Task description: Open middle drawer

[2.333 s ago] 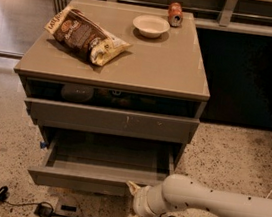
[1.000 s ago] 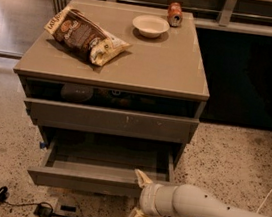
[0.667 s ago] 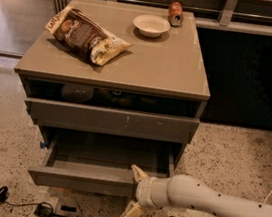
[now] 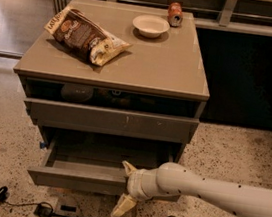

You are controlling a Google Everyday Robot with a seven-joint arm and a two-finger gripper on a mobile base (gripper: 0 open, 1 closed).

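Middle drawer (image 4: 75, 180) stands well out of the bench (image 4: 163, 59); hand (image 4: 120, 189) at its front.
Bench is a grey-brown three-drawer unit on a speckled floor. The drawer shows a matte grey inside, under a front with a pale centre mark. Pale arm (image 4: 215, 192) reaches in from the right. Hand is spread wide at the drawer front's right part, one finger above the front's top edge, one below; contact unclear. On top: chip bag (image 4: 85, 35), bowl (image 4: 150, 26), can (image 4: 175, 13).

Cream gripper (image 4: 120, 189) at the grey-brown middle drawer (image 4: 75, 182); brown-yellow bag (image 4: 85, 35), white bowl (image 4: 150, 26), reddish can (image 4: 175, 13).
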